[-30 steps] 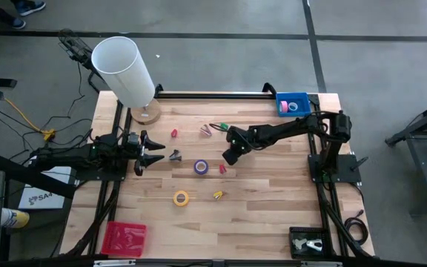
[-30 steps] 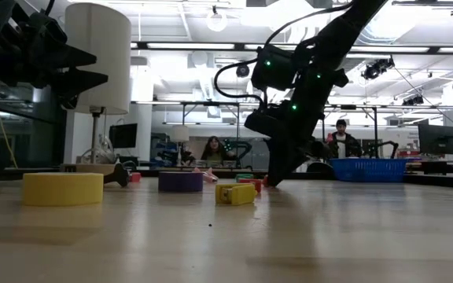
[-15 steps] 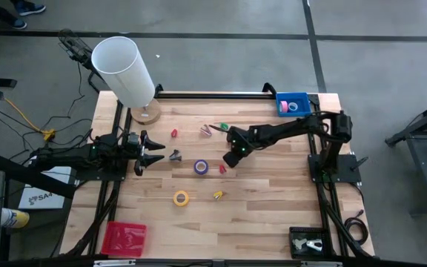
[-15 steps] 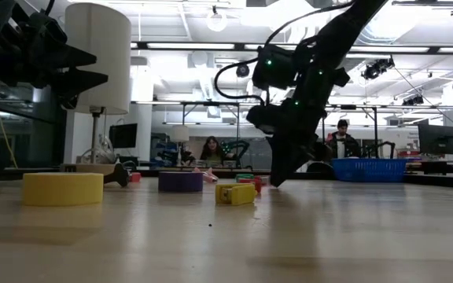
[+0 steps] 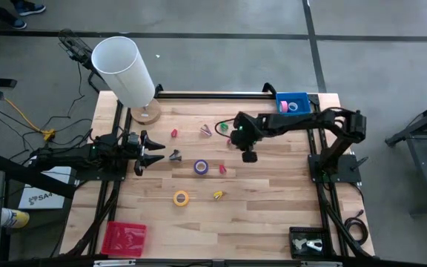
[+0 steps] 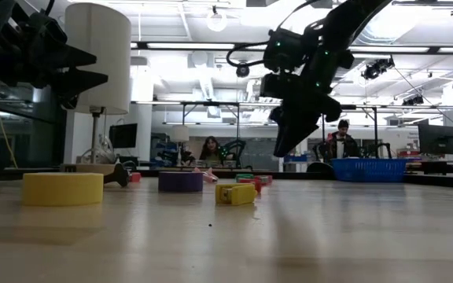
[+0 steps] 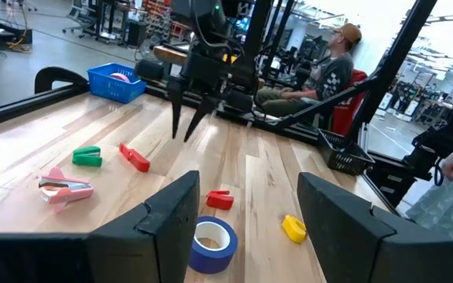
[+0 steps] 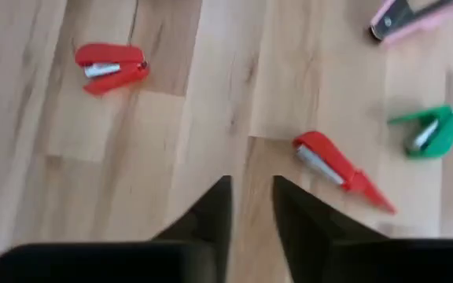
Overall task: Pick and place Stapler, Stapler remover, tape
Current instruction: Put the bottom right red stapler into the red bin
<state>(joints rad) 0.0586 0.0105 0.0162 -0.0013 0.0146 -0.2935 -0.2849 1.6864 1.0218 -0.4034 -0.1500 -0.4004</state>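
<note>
Hanging above the pale wooden tabletop (image 5: 273, 193), the right claw (image 5: 249, 156) is nearly closed, empty. Red stapler (image 8: 340, 170) lies below it; purple tape (image 5: 201, 167) nearby. Left claw (image 5: 141, 152) half open.

The counter (image 5: 273, 200) is evenly and softly lit from overhead in the high view, with only faint shadows cast. In the low view, bright ceiling lights (image 6: 211, 47) toward 12 o'clock leave the right end effector (image 6: 285, 141) and the left one as dark backlit shapes, while the near counter surface is out of focus. In the right wrist view, motion blur is seen across the red stapler (image 8: 110, 67) and the wood grain.
</note>
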